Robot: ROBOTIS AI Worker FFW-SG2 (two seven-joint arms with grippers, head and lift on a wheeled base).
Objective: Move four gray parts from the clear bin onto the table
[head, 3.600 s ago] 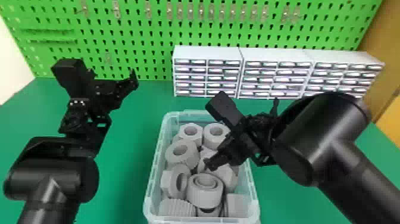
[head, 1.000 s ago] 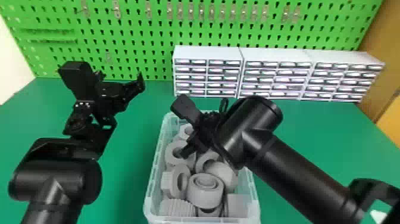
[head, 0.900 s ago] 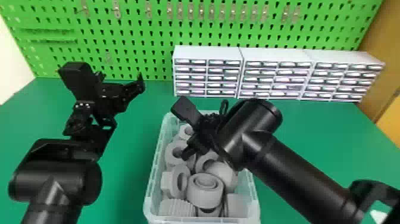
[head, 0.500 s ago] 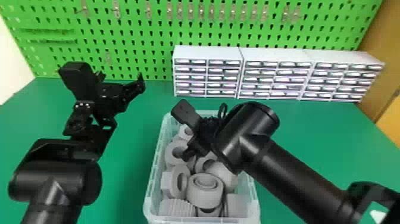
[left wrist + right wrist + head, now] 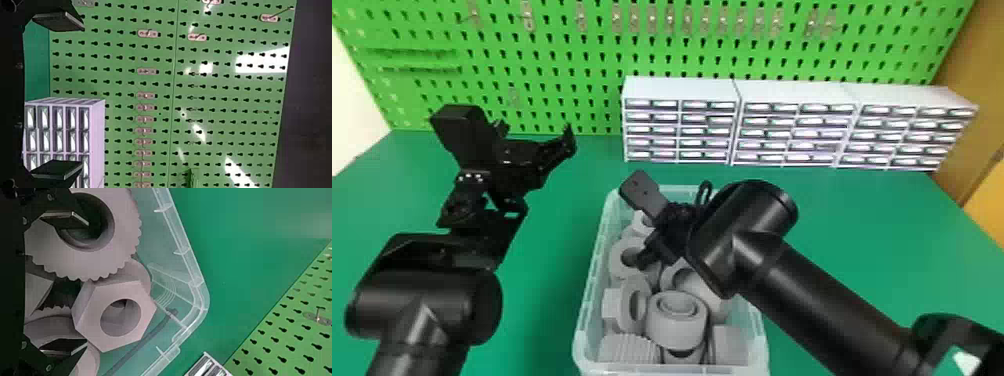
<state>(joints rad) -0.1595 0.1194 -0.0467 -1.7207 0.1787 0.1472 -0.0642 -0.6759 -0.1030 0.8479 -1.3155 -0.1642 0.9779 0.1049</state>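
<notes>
The clear bin (image 5: pixel 588 300) holds several gray parts, among them a round stepped part (image 5: pixel 677 325) and a nut (image 5: pixel 614 305). Over the bin's rear left portion is my right gripper (image 5: pixel 654 245), low among the parts. In the right wrist view the right gripper (image 5: pixel 74 284) is open; one finger (image 5: pixel 64 219) overlaps the hole of a toothed gray ring (image 5: pixel 121 231), the other is near a round part, and a hex nut (image 5: pixel 88 313) lies beyond the gap. My left gripper (image 5: pixel 537 134) is held left of the bin; in the left wrist view the left gripper (image 5: pixel 70 96) is open and holds nothing.
Green table surface (image 5: pixel 852 225) extends on both sides of the bin. Behind stand white drawer cabinets (image 5: pixel 677 90) against a green pegboard (image 5: pixel 547 50). A dark cable-like strip (image 5: pixel 137 346) runs by the bin's corner in the right wrist view.
Since the oldest frame, my right arm has moved left and inward over the bin, and the left arm has shifted slightly right. Over the last half second both have barely moved.
</notes>
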